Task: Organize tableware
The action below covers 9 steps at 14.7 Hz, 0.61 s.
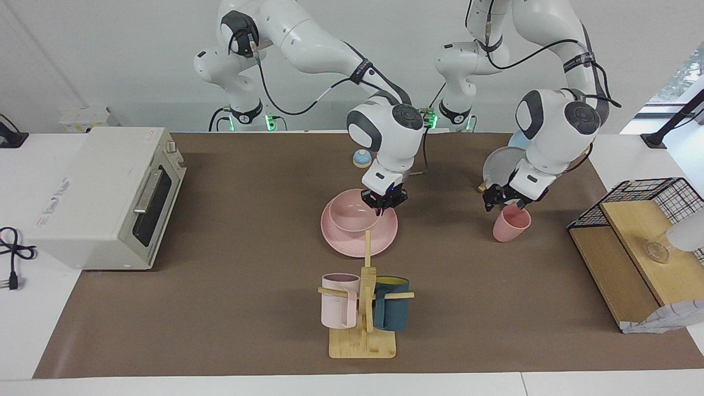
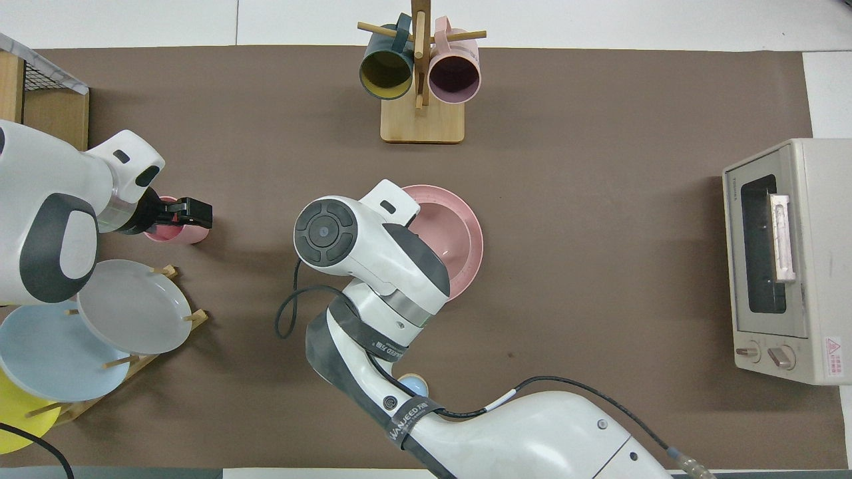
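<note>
Brown matting [image 1: 231, 308] covers the table you are working at. At its middle lies the wide, flat, round salmon-pink plate [image 1: 346, 245], and the smaller salmon-pink round bowl [image 1: 352, 215] sits over it, inside its rim. Your right gripper [image 1: 384, 200] is pinched shut on the bowl's rim, on the edge toward the left arm; from overhead the right arm hides that hold. Whether the bowl already rests on the plate you cannot tell.

Toward the left arm's end, the small handleless salmon-pink tapered cup [image 1: 511, 223] stands on the matting, its mouth facing straight up. Your left gripper [image 1: 501, 199] hangs just over the cup's rim with its fingers spread wide and nothing between them.

Close by the cup, nearer the robots, a wooden rack [image 2: 133, 362] props up grey [image 2: 133, 306], blue [image 2: 53, 352] and yellow [image 2: 16, 416] plates. Farther from the robots than the plate, a wooden mug tree [image 1: 366, 308] carries a pale pink mug [image 1: 336, 301] and a dark teal mug [image 1: 391, 311]. A white toaster oven [image 1: 104, 195] sits at the right arm's end, and a small blue bell [image 1: 362, 158] lies near the robots.
</note>
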Tool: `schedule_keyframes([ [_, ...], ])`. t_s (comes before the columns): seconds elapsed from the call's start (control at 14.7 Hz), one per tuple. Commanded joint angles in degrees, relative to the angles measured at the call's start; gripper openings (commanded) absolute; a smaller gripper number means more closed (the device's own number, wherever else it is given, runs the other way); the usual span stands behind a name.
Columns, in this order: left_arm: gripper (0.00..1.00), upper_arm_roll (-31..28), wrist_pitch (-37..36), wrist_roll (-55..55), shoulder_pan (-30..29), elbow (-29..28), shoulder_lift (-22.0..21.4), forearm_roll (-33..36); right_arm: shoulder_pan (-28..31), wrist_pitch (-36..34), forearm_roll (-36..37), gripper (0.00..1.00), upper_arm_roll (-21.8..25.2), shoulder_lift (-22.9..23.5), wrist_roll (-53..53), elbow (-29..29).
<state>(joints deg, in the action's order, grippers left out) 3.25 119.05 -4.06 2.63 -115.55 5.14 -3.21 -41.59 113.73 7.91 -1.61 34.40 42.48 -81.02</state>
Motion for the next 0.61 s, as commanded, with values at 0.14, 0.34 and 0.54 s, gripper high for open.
schedule_keyframes([
  [0.14,1.0,-0.08,3.21,0.02,-0.17,-0.99,1.19,-0.57,0.54,1.49,0.35,0.0,-0.41,-0.3,1.47,-0.89],
  [0.34,1.0,-0.17,3.91,0.11,0.09,-1.43,1.45,-0.57,0.37,1.66,-0.79,0.0,-0.41,-0.3,1.64,-1.59],
  [0.54,0.89,-0.17,6.97,0.72,0.09,-3.89,1.45,-0.57,0.19,2.19,-2.62,0.0,-0.41,-0.3,1.82,-1.77],
])
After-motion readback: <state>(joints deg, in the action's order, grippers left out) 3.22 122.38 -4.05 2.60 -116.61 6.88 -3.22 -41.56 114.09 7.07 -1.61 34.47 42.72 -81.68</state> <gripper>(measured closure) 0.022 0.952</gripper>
